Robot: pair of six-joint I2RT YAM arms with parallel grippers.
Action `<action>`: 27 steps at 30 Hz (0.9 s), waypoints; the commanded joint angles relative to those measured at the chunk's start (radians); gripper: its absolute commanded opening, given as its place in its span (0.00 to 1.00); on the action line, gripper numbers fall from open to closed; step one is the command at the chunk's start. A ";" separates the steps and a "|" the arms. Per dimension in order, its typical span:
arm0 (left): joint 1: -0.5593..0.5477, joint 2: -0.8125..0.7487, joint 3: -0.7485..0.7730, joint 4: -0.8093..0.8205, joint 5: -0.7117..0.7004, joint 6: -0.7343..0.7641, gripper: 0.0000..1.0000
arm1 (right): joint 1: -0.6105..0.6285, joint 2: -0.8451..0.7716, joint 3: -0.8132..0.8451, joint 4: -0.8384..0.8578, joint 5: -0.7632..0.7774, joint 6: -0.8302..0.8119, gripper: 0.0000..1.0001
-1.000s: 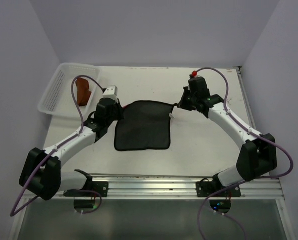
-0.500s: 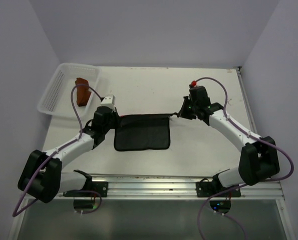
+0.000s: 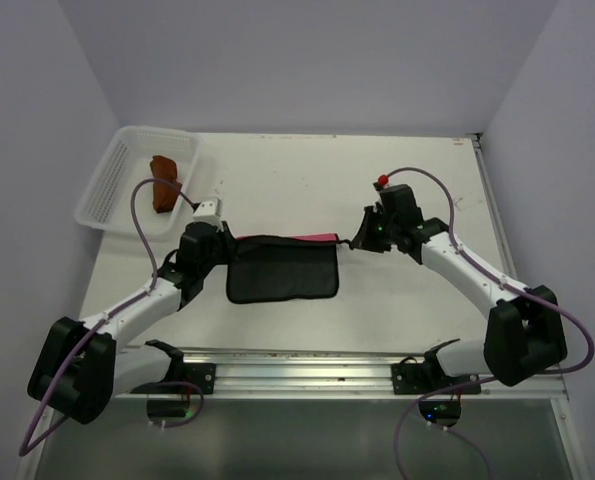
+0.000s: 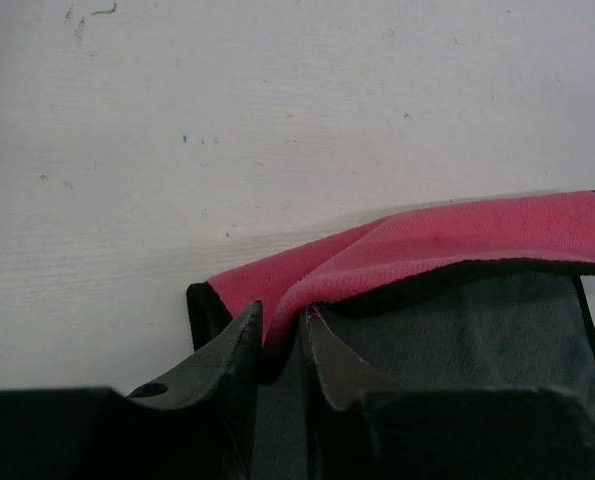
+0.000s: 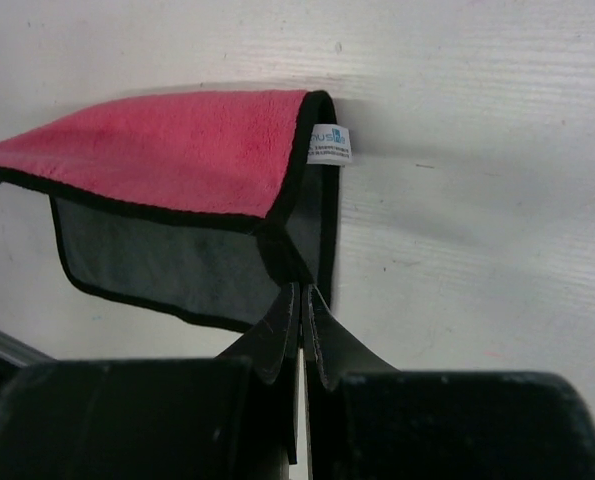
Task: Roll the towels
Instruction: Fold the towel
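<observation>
White mesh basket (image 3: pixel 105 190) sits on table's (image 3: pixel 297 180) far-left corner.

The pink-red towel (image 3: pixel 282 270) is lying on the table (image 3: pixel 377 180) with its dark grey face up. Its far edge is arching back over it, showing a pink strip. Dark edging is bordering it, and a white label (image 5: pixel 329 144) is projecting at the right corner. The rust-orange towel (image 3: pixel 163 183) is sitting bunched in the white basket (image 3: pixel 107 190).

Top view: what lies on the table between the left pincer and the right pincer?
Only the pink towel, folded over, dark side up. The left pincer and right pincer each grip one corner of it; the top view shows this.
</observation>
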State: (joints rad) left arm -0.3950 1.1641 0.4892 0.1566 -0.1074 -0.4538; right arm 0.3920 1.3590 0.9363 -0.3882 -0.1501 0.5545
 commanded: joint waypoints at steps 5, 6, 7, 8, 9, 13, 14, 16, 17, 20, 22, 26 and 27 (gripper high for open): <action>0.019 -0.079 -0.044 0.029 -0.040 -0.009 0.29 | 0.042 -0.047 -0.027 0.002 -0.039 -0.036 0.00; 0.019 -0.086 -0.050 0.026 -0.040 -0.011 0.29 | 0.048 -0.054 -0.030 -0.003 -0.036 -0.036 0.00; 0.019 -0.090 -0.054 0.026 -0.038 -0.013 0.29 | 0.050 -0.058 -0.033 -0.006 -0.032 -0.038 0.00; 0.019 -0.098 -0.058 0.026 -0.037 -0.017 0.29 | 0.053 -0.063 -0.037 -0.012 -0.032 -0.039 0.00; 0.019 -0.103 -0.067 0.024 -0.035 -0.019 0.29 | 0.057 -0.069 -0.039 -0.017 -0.028 -0.042 0.00; 0.019 -0.124 -0.084 0.024 -0.022 -0.031 0.20 | 0.068 -0.083 -0.054 -0.035 -0.014 -0.051 0.00; 0.019 -0.126 -0.089 0.026 -0.018 -0.034 0.17 | 0.071 -0.084 -0.057 -0.040 -0.014 -0.053 0.00; 0.019 -0.133 -0.100 0.024 -0.005 -0.037 0.15 | 0.074 -0.089 -0.073 -0.041 -0.016 -0.053 0.00; 0.019 -0.136 -0.107 0.023 0.000 -0.040 0.15 | 0.077 -0.092 -0.079 -0.043 -0.016 -0.053 0.00; 0.019 -0.150 -0.123 0.015 0.006 -0.043 0.14 | 0.082 -0.109 -0.099 -0.049 -0.013 -0.053 0.00; 0.019 -0.167 -0.129 0.008 0.006 -0.043 0.14 | 0.082 -0.121 -0.108 -0.052 -0.008 -0.056 0.00; 0.019 -0.190 -0.141 -0.015 0.003 -0.049 0.11 | 0.085 -0.139 -0.123 -0.077 0.003 -0.080 0.00; 0.019 -0.190 -0.141 -0.034 0.002 -0.054 0.08 | 0.087 -0.146 -0.128 -0.087 0.004 -0.090 0.00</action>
State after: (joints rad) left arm -0.3862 0.9966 0.3588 0.1341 -0.1028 -0.4900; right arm 0.4732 1.2564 0.8207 -0.4400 -0.1673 0.5034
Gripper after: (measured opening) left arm 0.103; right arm 0.011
